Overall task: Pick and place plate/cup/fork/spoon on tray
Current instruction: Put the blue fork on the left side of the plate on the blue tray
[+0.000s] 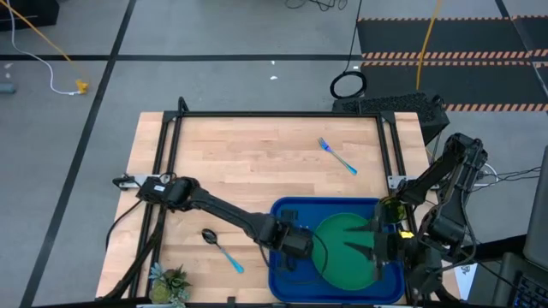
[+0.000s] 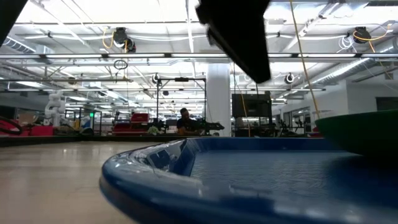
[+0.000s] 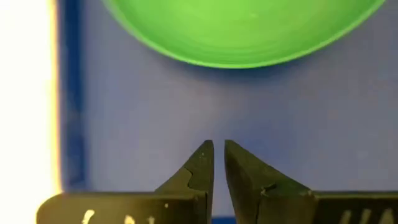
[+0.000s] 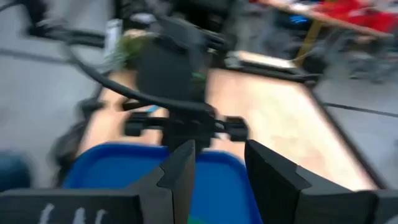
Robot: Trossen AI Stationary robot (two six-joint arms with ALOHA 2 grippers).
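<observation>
The green plate lies in the blue tray at the table's near edge; both also show in the low view, the plate and the tray. My left gripper hovers over the tray's left part, its fingers almost together, with the plate ahead of them. My right gripper is open over the plate's right part; I see no touch. The olive cup stands at the tray's far right corner. The fork and the spoon lie on the wood.
A spiky potted plant stands at the table's near left corner. A black frame runs along the table's far and side edges. Bare wood lies between the fork and the spoon.
</observation>
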